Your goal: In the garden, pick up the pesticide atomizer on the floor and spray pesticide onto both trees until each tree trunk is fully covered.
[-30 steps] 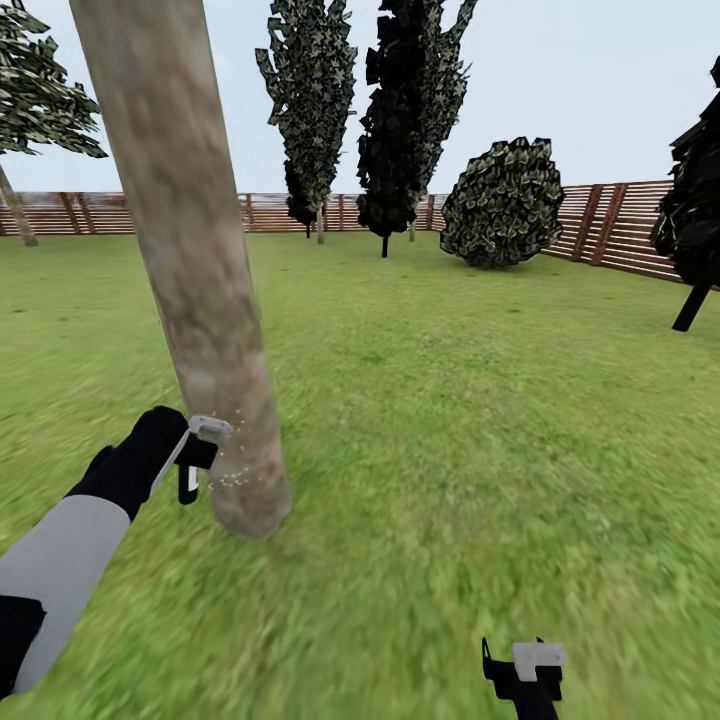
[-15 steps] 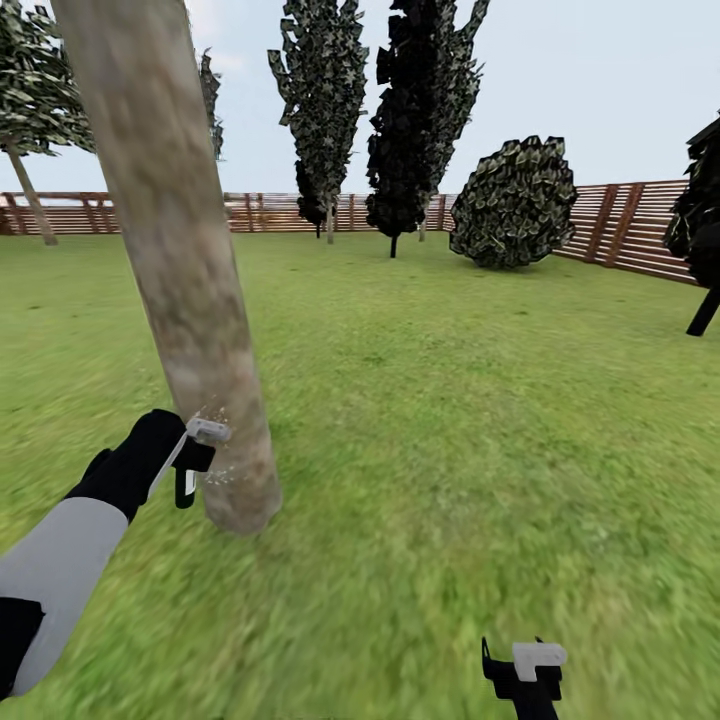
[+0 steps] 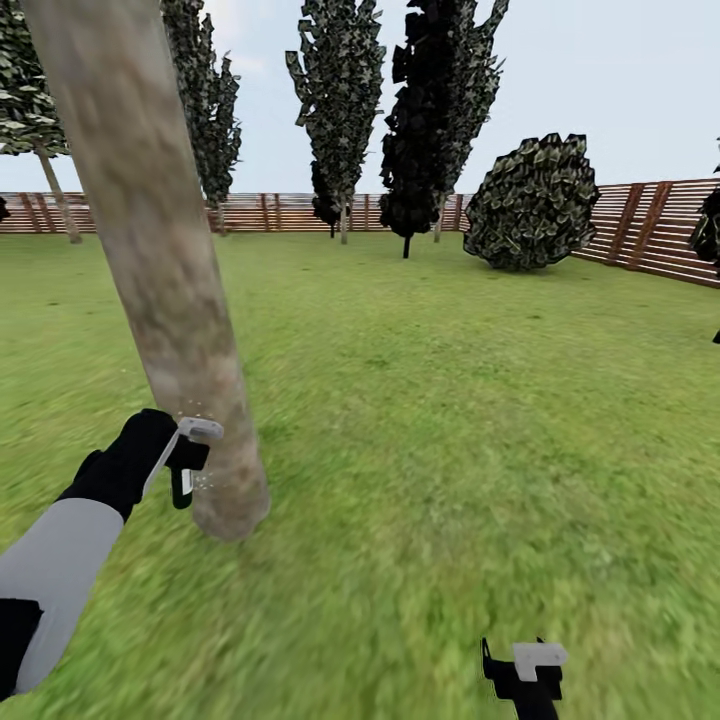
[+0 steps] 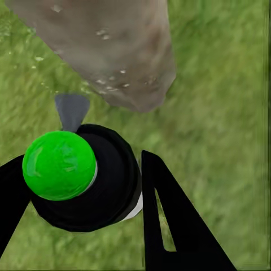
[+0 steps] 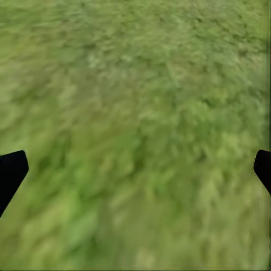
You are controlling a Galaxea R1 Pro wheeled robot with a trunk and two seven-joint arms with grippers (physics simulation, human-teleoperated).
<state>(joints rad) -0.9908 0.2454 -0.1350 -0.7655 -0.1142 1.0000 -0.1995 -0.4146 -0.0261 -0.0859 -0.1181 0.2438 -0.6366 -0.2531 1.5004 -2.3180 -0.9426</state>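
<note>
Left hand [image 3: 185, 462] low at the left of the head view, just beside the foot of the tree trunk [image 3: 165, 270], closed around the pesticide atomizer [image 4: 84, 178]. Seen from the left wrist: black atomizer body with a bright green cap [image 4: 58, 165] gripped between the two black fingers [image 4: 169, 220], a small grey nozzle pointing at the trunk base [image 4: 113, 51]. Pale specks of spray scattered on the bark and in the air between nozzle and trunk, faint white dots also visible by the hand in the head view. Trunk thick, grey-tan with brown blotches, leaning out of the top left of the head view, its foot planted in the floor [image 3: 450, 450] of blurry green grass.

Right hand [image 3: 525, 672] at the bottom edge of the head view, well apart from the trunk, hanging over bare grass. From the right wrist, only the two black fingertips [image 5: 11, 172] at opposite edges of the picture, spread wide, nothing between them but lawn.

Beyond, a brown slatted fence [image 3: 640, 225] ringing the garden, dark cone-shaped trees [image 3: 440, 110] and a round bush [image 3: 535, 200] standing before it, another thin-stemmed tree [image 3: 35, 110] far at the left. Pale sky above.
</note>
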